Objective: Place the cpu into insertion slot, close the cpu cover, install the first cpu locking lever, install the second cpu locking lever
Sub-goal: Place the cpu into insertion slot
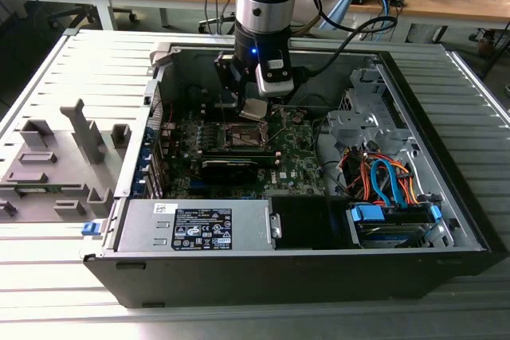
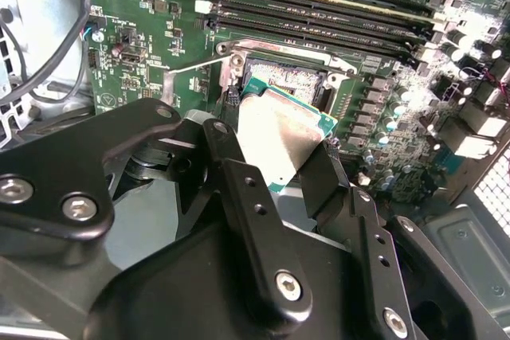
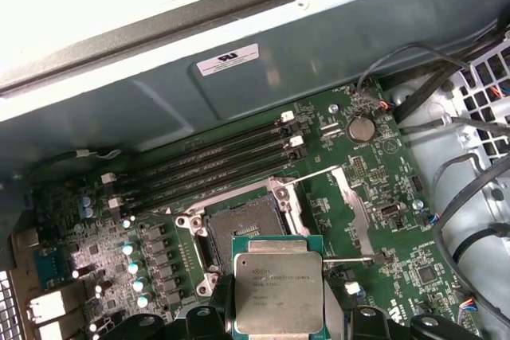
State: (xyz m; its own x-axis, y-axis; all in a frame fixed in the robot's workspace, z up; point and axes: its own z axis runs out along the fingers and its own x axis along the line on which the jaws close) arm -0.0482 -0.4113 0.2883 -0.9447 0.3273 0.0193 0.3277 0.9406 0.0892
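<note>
Inside the open computer case (image 1: 239,272), over the green motherboard (image 1: 296,161), the gripper (image 2: 279,171) has its jaws clamped on the cpu (image 2: 275,129), holding it just above the insertion slot (image 2: 291,77). Seating it well probably means levelling the chip, squaring its edges to the socket rim and lowering it straight, without sliding.

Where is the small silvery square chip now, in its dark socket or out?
Out. The small silvery square chip is gripped in the black hand, clear of the empty dark square socket.
</note>
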